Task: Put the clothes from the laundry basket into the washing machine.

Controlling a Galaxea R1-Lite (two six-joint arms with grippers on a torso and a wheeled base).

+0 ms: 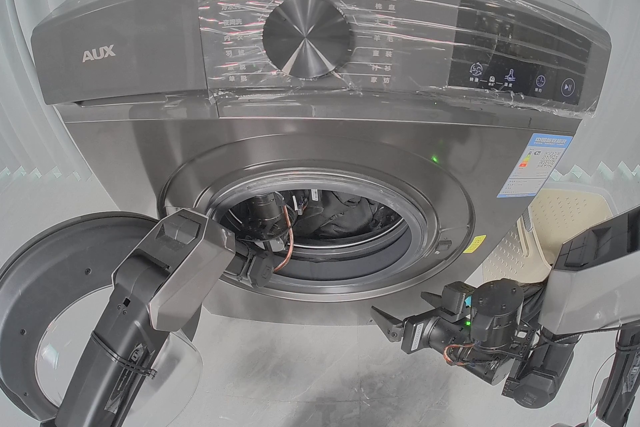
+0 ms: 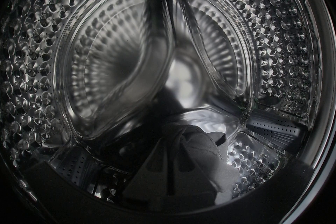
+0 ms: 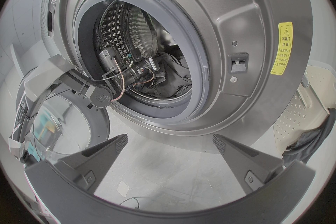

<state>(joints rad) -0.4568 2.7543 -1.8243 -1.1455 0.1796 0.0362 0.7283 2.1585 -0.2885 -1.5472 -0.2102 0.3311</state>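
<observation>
Facing a washer (image 1: 320, 135) of brushed grey metal, with a round ridged knob (image 1: 307, 37) under wrinkled clear film on its panel. Showing the round door (image 1: 53, 268) swung open to the left, a clear bowl-shaped window set in its dark rim.

Holding the left arm (image 1: 167, 268), boxy and grey, through the left side of the port, with wrist and copper-coloured cable inside the smooth grey seal (image 3: 196, 60). Keeping the left jaws clenched.

Seeing the clothes (image 2: 189, 161) lying at the bottom of the drum (image 2: 280, 25), just right of the left wrist: dark, soft, crumpled into folds and ridges. Noting the drum's shiny steel wall around them, embossed with small dimples and holes, with ribbed paddles and a mirror-smooth back.

Holding the right arm (image 1: 587, 288) low in front of the washer, right of the port and apart from it, with the right jaws released, spread wide and gripping nothing. Showing dark wedge-shaped fingers (image 3: 105, 154) with textured tips.

Seeing the basket (image 1: 573, 215) standing right of the washer: cream plastic, perforated with rows of small holes.
</observation>
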